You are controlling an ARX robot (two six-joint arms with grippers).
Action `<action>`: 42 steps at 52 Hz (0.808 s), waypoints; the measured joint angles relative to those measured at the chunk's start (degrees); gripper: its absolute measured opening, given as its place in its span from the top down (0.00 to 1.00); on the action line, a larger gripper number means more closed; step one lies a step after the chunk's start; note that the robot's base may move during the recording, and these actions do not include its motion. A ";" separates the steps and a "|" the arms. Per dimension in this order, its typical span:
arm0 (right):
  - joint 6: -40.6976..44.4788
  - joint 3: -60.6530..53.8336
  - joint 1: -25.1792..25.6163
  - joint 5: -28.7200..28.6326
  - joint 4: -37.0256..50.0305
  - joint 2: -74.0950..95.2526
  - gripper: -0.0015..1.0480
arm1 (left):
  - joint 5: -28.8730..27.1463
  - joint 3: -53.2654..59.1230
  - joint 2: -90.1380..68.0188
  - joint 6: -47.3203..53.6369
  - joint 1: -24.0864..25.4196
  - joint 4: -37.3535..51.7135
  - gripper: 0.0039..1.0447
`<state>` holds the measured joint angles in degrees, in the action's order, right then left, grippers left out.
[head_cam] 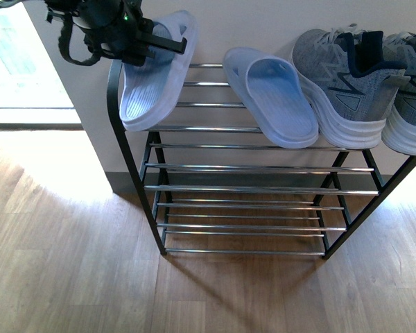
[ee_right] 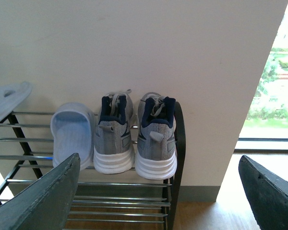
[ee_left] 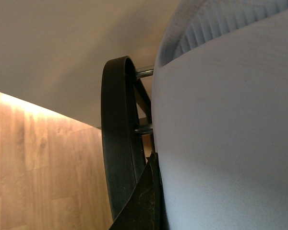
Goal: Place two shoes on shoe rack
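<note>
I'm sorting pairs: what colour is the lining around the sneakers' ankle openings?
Dark navy, on both sneakers, seen best in the right wrist view.

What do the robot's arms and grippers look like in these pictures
The left gripper is matte black, bulky, with a small green light and a dark strap or cable loop hanging beside it. The right gripper shows two broad, dark grey-green fingers with rounded edges and a scuffed, dull finish.
</note>
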<state>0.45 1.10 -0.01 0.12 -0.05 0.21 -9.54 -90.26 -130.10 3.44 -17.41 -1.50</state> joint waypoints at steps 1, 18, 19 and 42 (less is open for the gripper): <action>0.00 0.00 0.00 0.00 0.00 0.00 0.09 | 0.04 -1.09 -0.98 -0.02 0.00 -0.26 0.99; 0.00 0.00 0.00 0.00 0.00 0.00 0.09 | 3.39 -4.02 -3.34 -0.48 -1.51 -1.36 0.61; 0.00 0.00 0.00 0.02 0.00 0.00 0.09 | 4.07 -3.08 -2.38 -0.79 -1.51 -0.98 0.58; 0.00 0.00 0.00 0.00 0.00 0.00 0.09 | -1.97 23.04 30.62 -4.26 -0.11 23.28 0.16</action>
<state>0.45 1.10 -0.01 0.12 -0.05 0.21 -11.51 -67.22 -99.48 -0.82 -17.52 21.78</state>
